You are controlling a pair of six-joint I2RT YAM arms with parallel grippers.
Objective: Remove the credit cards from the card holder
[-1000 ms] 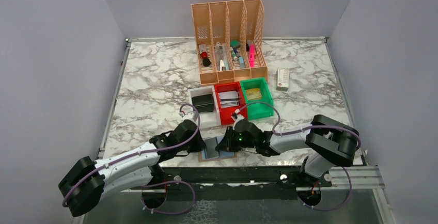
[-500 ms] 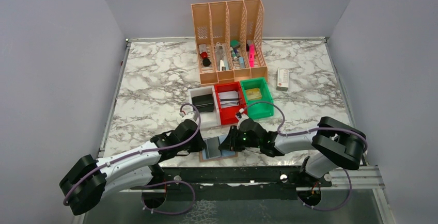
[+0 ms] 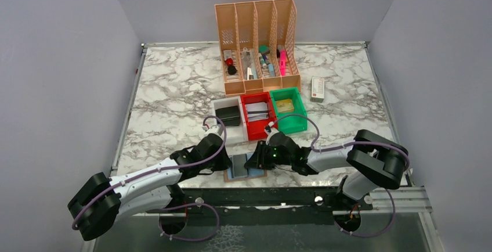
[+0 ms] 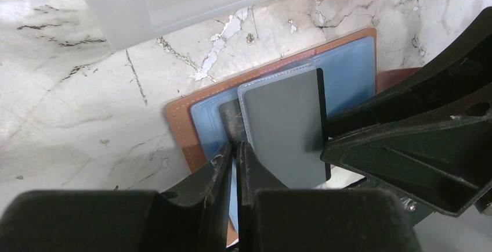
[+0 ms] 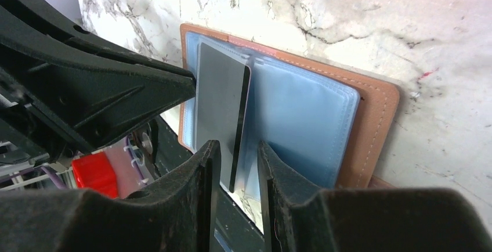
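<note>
Down at the near edge of the counter [image 3: 174, 89], about midway along it, the card holder [image 3: 239, 169] lies open, its brown border framing blue plastic pockets. A dark grey credit card [image 4: 284, 127] sticks partway out of one pocket, and a second card [image 4: 231, 121] peeks from beneath it. The left tool [image 4: 235, 147] is pressed almost together, pinching a blue pocket leaf of the holder. The right tool [image 5: 235, 147] stands slightly spread, the grey card's edge between its fingers.
</note>
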